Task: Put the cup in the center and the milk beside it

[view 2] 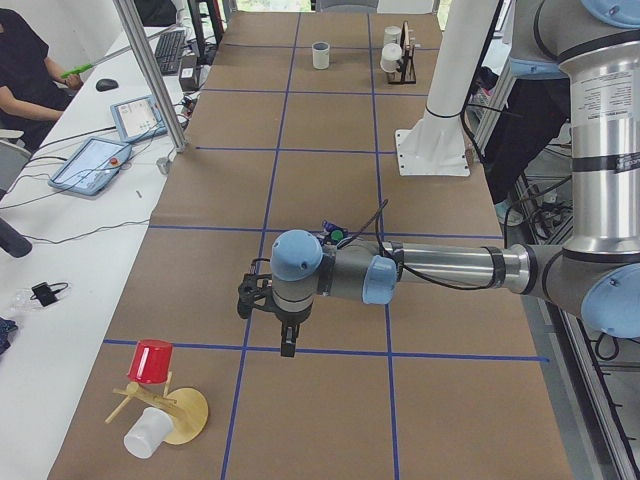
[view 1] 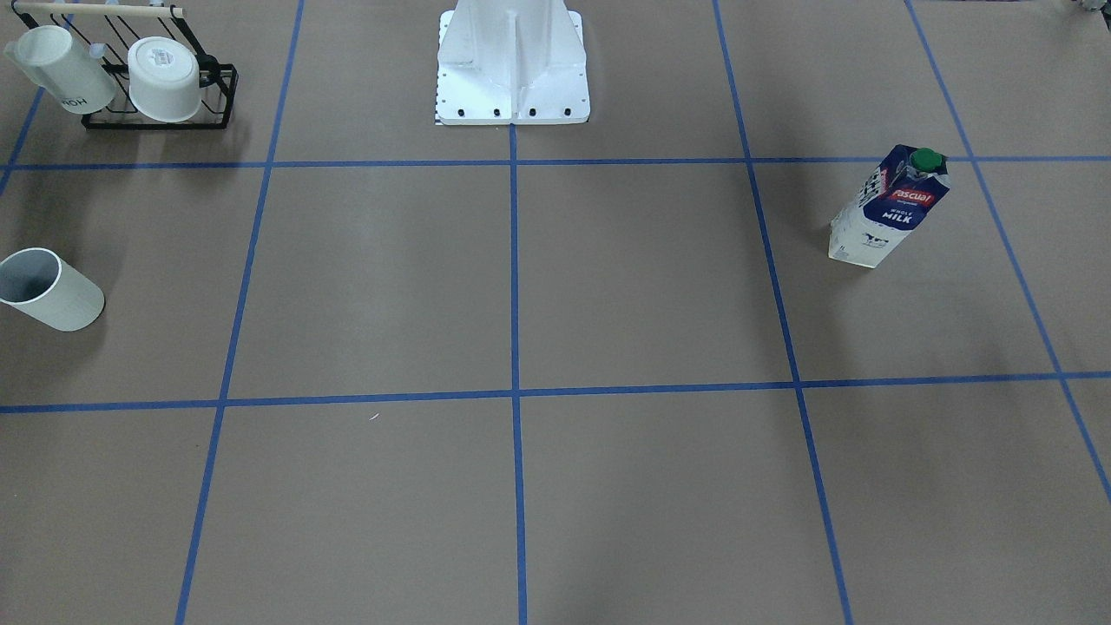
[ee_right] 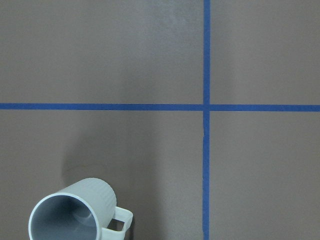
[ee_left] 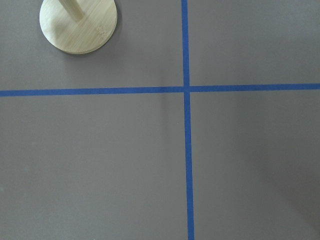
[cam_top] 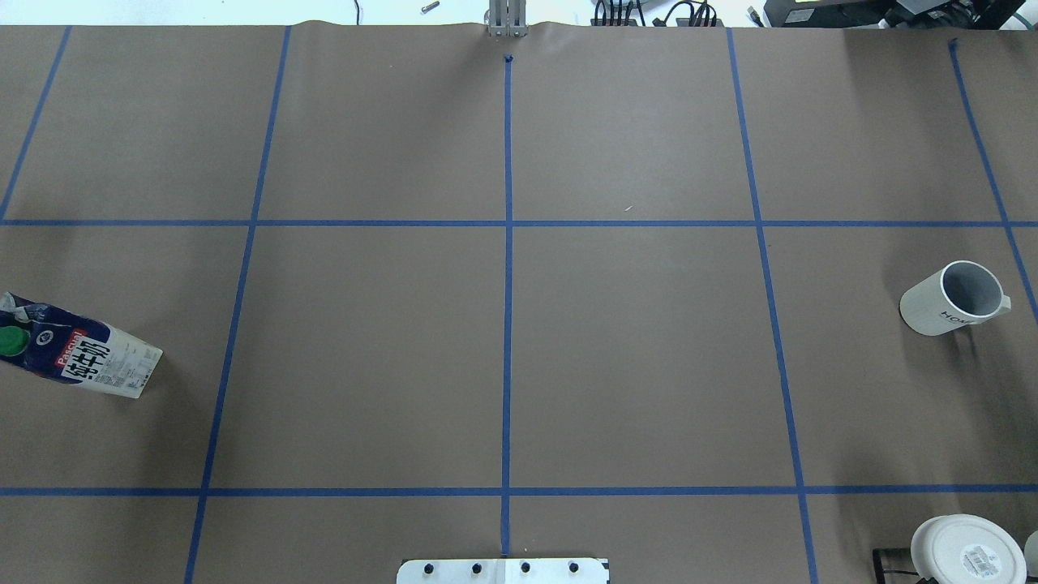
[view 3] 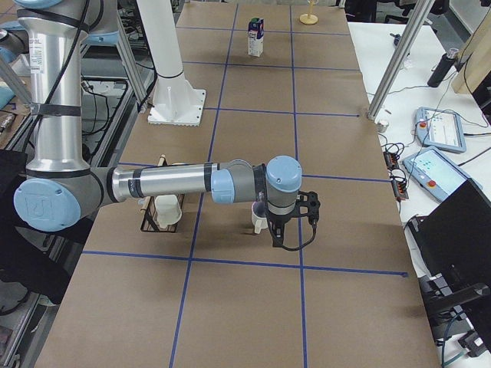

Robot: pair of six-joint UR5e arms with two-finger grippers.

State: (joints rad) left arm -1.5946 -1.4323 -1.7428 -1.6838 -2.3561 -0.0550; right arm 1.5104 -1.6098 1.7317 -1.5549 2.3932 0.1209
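Note:
The cup (view 1: 52,291) (cam_top: 957,298), a white mug with a grey inside, stands upright on my right side of the table. The milk (view 1: 890,208) (cam_top: 81,357) stands upright on my left side. Between them is the center (view 1: 516,393) (cam_top: 508,223), a bare crossing of blue tape. My right gripper (view 3: 278,241) hangs just beside the cup (view 3: 259,221), which shows at the lower left of the right wrist view (ee_right: 75,212). My left gripper (view 2: 287,345) hangs past the milk (view 2: 333,236), over a tape crossing. I cannot tell whether either gripper is open or shut.
A black rack (view 1: 217,95) with two white mugs stands near my base (view 1: 512,65). A wooden stand (view 2: 175,415) with a red and a white cup sits at the table's left end. A side table with tablets (view 2: 95,160) and a person (view 2: 25,70) runs along the far edge.

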